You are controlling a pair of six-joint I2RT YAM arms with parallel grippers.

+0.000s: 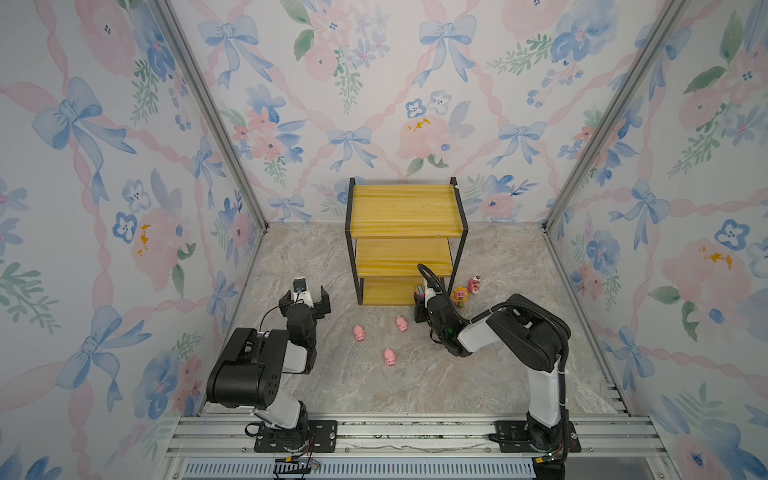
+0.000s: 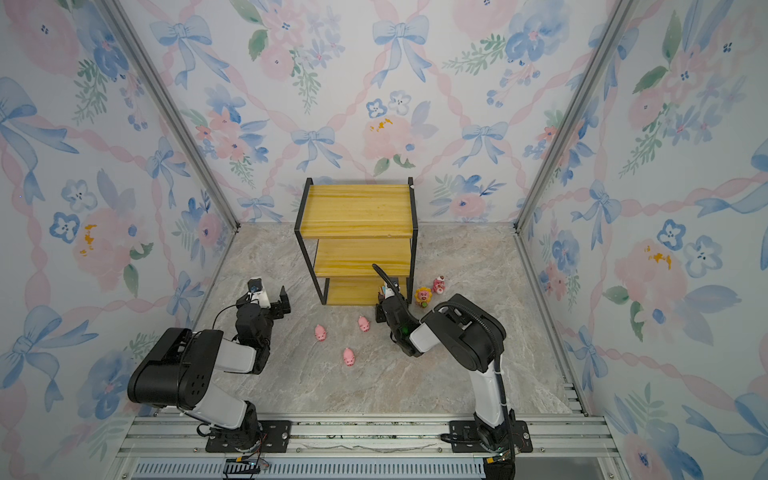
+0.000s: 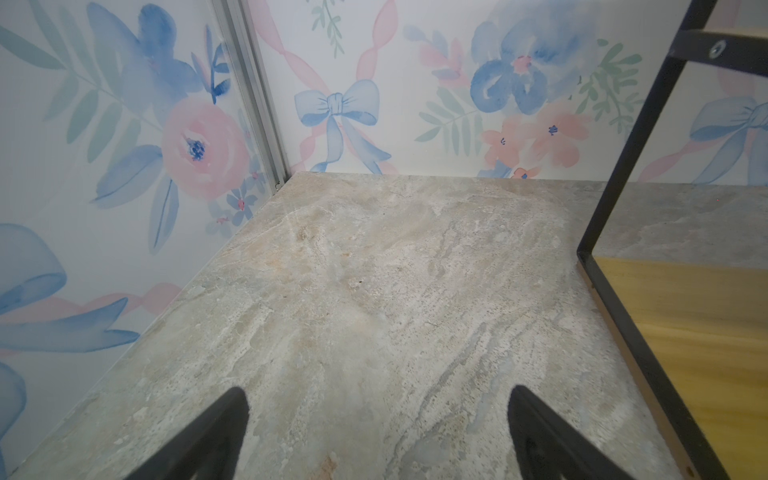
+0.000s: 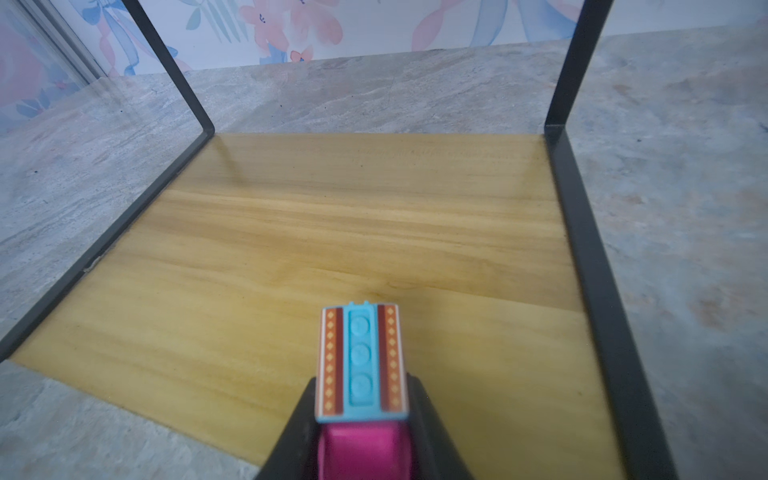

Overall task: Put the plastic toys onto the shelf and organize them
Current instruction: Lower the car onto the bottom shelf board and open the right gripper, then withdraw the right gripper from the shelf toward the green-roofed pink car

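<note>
Marble-look tabletop (image 1: 415, 386), flowery walls (image 1: 124, 166) all round, usual booth.

So the car (image 4: 360, 361) (blue roof, orange stripes, magenta body) is pinched in the right gripper (image 4: 361, 388), jaws almost closed against its sides. It's nose-in over the front of the bottom board (image 4: 332, 232) of the shelf (image 1: 405, 203), toward the right-hand post (image 4: 582, 232). I can't tell if the wheels are touching wood yet.

Rest of the toys are out on the table. Three pigs (image 1: 359, 333) (image 1: 401, 323) (image 1: 390, 356) are loose in front of the shelf, and two bears (image 1: 459, 296) (image 1: 474, 284) stand just beside its right foot. I can't see any other cars. Left gripper (image 3: 377, 390) is wide open with nothing in it, parked off to the shelf's left.

What worries me:
- It's a wheeled toy near the front lip. Let go here and it could roll straight back off, so I'd push deeper first.
- The wrist is just in front of the middle board (image 1: 403, 257). Lifting carelessly could bump it and shove the whole shelf.
- The bears are close to my right arm, and a sloppy pull-out could knock them over.
</note>
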